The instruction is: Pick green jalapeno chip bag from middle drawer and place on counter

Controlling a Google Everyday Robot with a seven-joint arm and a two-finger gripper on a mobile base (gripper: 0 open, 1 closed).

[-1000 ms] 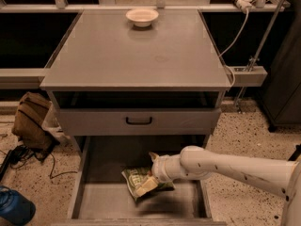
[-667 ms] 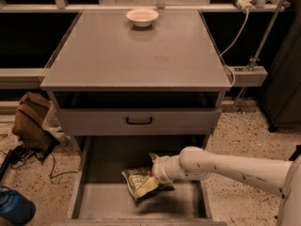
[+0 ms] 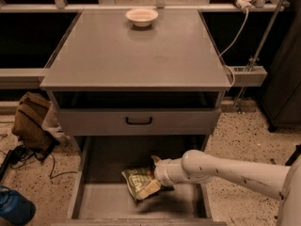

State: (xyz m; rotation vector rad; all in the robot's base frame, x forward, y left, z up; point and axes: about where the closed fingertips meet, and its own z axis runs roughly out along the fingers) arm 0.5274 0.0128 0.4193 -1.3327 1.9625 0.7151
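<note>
Reaching into the middle drawer [image 3: 106, 204] from its right side, the claw [image 3: 151, 187] sits low over the drawer floor and looks open at the green jalapeno chip bag [image 3: 135, 178]. One pale finger [image 3: 150, 189] lies across the bag's lower right corner and the other shows above it. The bag extends from the claw away from the arm [image 3: 225, 171], toward the left of the picture. It is tilted rather than flat, and its long axis seems to slant from above-left of the claw down toward the claw. What matters for the coming move is that the worktop [image 3: 141, 60] lies well above and beyond the claw, with a shut drawer front [image 3: 139, 121] and its black handle directly between them. The bag will probably have to come up and outward, toward the open end of the drawer, before it can travel over that front. A pale bowl [image 3: 141, 17] stands at the worktop's far edge, well apart from the claw. The bag itself is crinkled and green with pale lettering across its face and a lighter edge where the claw meets it — soft stuff, likely to sag or twist from a corner hold.
</note>
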